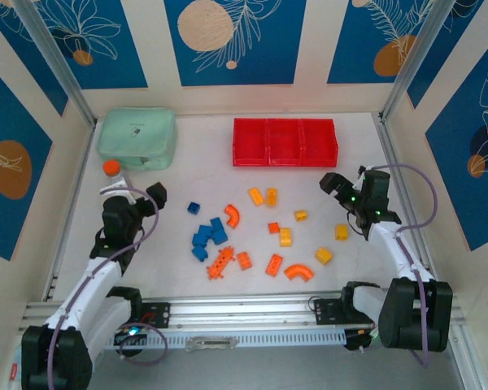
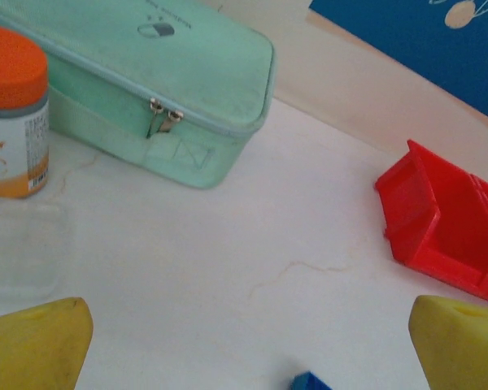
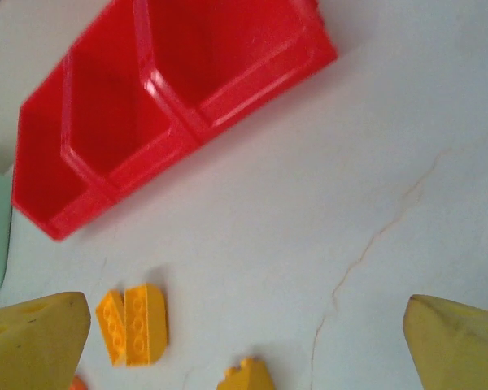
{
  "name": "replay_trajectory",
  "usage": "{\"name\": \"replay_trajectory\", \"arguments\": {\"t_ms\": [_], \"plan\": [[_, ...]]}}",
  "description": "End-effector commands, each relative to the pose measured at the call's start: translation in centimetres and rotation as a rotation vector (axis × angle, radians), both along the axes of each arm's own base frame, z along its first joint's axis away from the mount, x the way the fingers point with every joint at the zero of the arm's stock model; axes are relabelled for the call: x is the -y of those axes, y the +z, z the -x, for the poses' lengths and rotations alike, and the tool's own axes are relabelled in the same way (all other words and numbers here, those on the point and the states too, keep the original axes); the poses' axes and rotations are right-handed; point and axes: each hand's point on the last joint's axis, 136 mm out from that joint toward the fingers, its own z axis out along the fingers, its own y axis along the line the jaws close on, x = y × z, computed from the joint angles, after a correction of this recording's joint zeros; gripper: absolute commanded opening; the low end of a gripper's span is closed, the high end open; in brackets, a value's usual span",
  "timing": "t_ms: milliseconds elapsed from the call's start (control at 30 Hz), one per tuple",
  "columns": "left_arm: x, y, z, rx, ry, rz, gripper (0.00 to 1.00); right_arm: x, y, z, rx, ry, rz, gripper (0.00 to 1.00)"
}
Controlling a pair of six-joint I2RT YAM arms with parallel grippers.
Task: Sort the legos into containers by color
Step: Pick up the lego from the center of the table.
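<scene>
The legos lie scattered mid-table: a blue cluster (image 1: pixel 209 237), a lone blue brick (image 1: pixel 193 208), a long studded orange piece (image 1: pixel 220 263), orange arches (image 1: pixel 299 272) and yellow bricks (image 1: pixel 285 236). The three joined red containers (image 1: pixel 285 142) stand at the back. My left gripper (image 1: pixel 152 196) hangs open left of the pile, above bare table, with a blue brick's corner (image 2: pixel 311 382) at the near edge and the left gripper (image 2: pixel 248 349) holding nothing. My right gripper (image 1: pixel 335 184) is open and holds nothing, in front of the containers (image 3: pixel 171 106). Two yellow bricks (image 3: pixel 134 323) lie side by side near its left finger.
A mint-green case (image 1: pixel 137 138) sits at the back left, with an orange-capped bottle (image 1: pixel 111 168) in front of it. A clear flat plastic piece (image 2: pixel 24 252) lies by the bottle (image 2: pixel 12 122). Walls close in the table on three sides.
</scene>
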Motion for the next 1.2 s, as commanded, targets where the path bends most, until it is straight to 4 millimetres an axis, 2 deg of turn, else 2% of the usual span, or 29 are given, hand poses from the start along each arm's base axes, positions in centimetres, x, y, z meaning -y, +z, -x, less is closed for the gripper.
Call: {"name": "replay_trajectory", "arguments": {"t_ms": [0,200,567,700,867,1000,1067,1167], "plan": [[0.7,0.7,0.9,-0.06,-0.037,0.053,0.99,-1.9,0.8,0.9,-0.04,0.067,-0.025,0.99],[2.8,1.0,2.2,-0.128,-0.128,0.096,0.99,-4.5,1.4,1.8,-0.085,0.157,0.014,0.99],[9.2,-0.2,5.0,-0.225,-0.333,0.082,0.99,-9.2,1.7,4.9,-0.2,0.341,0.121,0.99],[11.6,0.2,5.9,-0.219,-0.386,0.044,0.99,-11.0,0.9,6.5,-0.253,0.427,0.166,0.99],[14.5,-0.2,6.6,-0.215,-0.434,0.032,0.99,-12.7,-1.2,8.2,-0.358,0.495,0.235,0.99],[16.5,-0.7,6.4,-0.221,-0.463,0.013,0.99,-13.7,-2.7,7.9,-0.402,0.514,0.299,0.99],[17.5,-1.0,6.2,-0.227,-0.476,0.002,0.99,-14.3,-3.3,7.1,-0.407,0.505,0.321,1.0],[18.9,-1.0,5.9,-0.225,-0.497,0.001,0.99,-15.4,-4.0,5.4,-0.397,0.506,0.334,0.96]]}}
